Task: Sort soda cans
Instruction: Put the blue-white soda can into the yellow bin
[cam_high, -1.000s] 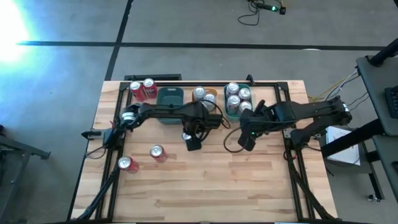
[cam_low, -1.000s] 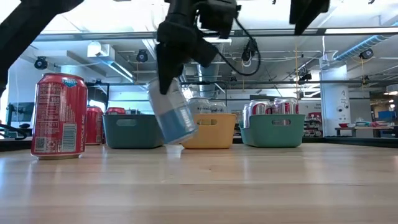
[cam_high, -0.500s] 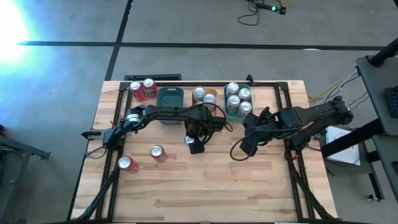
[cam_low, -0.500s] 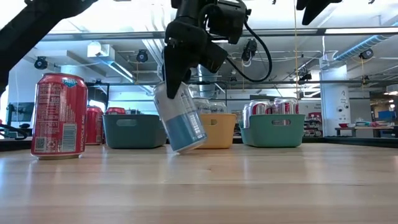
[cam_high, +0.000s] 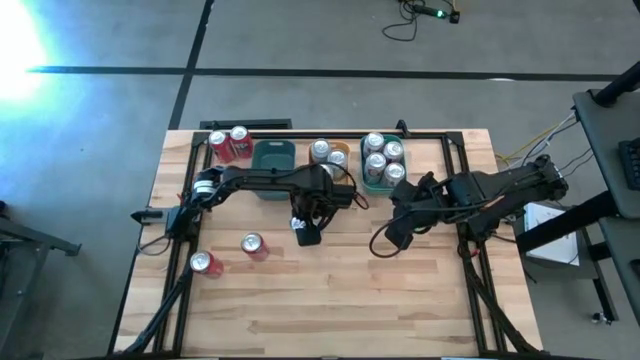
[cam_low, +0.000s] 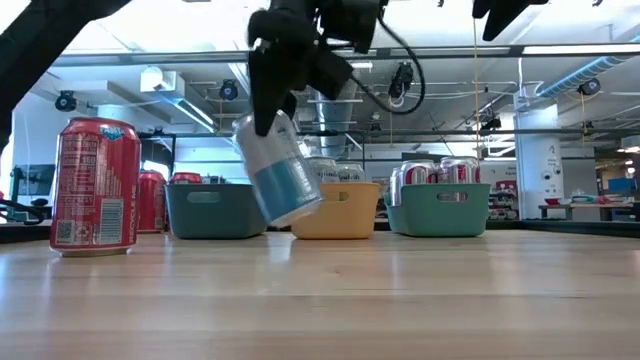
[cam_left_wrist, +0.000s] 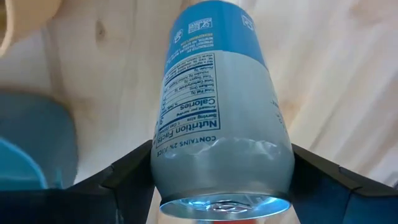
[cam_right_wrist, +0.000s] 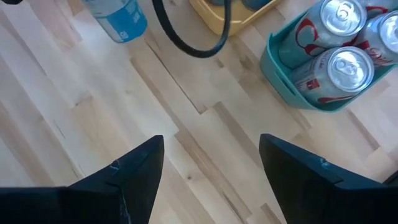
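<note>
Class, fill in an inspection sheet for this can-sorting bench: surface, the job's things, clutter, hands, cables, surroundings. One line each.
Surface: wooden table, bare boards at the front.
Job's things: blue-and-silver can lifted, tilted; four red cans loose on the table; more cans in the orange tray and right teal tray; left teal tray looks empty.
Clutter: nothing seen.
Hands: left hand shut on the blue-and-silver can; right hand open, empty, above the table.
Cables: black cable looping off the left arm.
Surroundings: grey floor with dark lines; workshop behind.
</note>
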